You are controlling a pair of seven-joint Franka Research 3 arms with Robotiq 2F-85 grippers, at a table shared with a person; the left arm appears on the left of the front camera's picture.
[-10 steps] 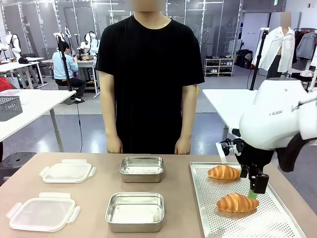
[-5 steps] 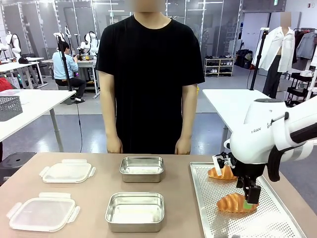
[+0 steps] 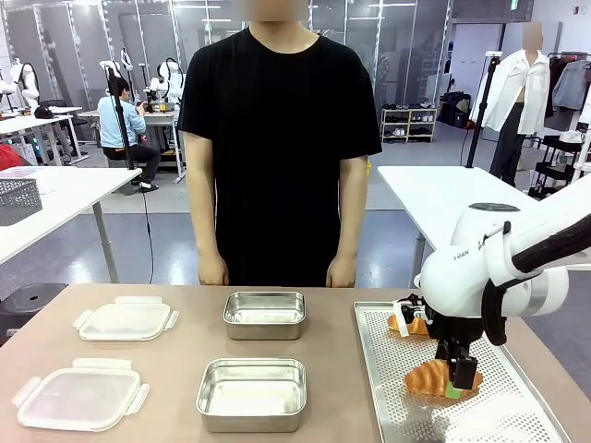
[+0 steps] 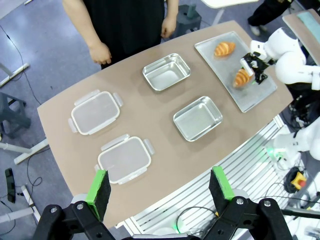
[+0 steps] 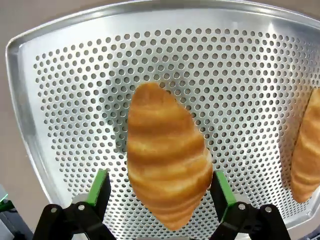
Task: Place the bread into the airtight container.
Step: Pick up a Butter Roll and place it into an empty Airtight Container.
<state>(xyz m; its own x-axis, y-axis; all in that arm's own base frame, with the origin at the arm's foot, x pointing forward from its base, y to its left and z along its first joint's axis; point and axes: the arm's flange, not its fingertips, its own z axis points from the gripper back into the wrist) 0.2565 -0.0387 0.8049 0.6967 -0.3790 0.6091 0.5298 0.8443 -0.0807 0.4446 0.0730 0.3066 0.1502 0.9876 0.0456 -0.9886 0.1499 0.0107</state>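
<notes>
Right wrist view, and your right claw [image 5: 160,186] has dropped over the last second. Its green pads [image 5: 100,187] now straddle the near croissant [image 5: 167,160], spread wide and gripping nothing yet. That bread lies on the perforated tray [image 5: 60,100], at 4 o'clock on the bench [image 3: 175,369], with the second croissant [image 5: 305,150] at its 3 o'clock here. You look set for the squeeze. The near steel container [image 3: 251,395] waits toward 9 o'clock. Left claw [image 4: 160,187] hangs high, spread, empty. Lettering on the right arm [image 3: 489,263] is too small to read.
</notes>
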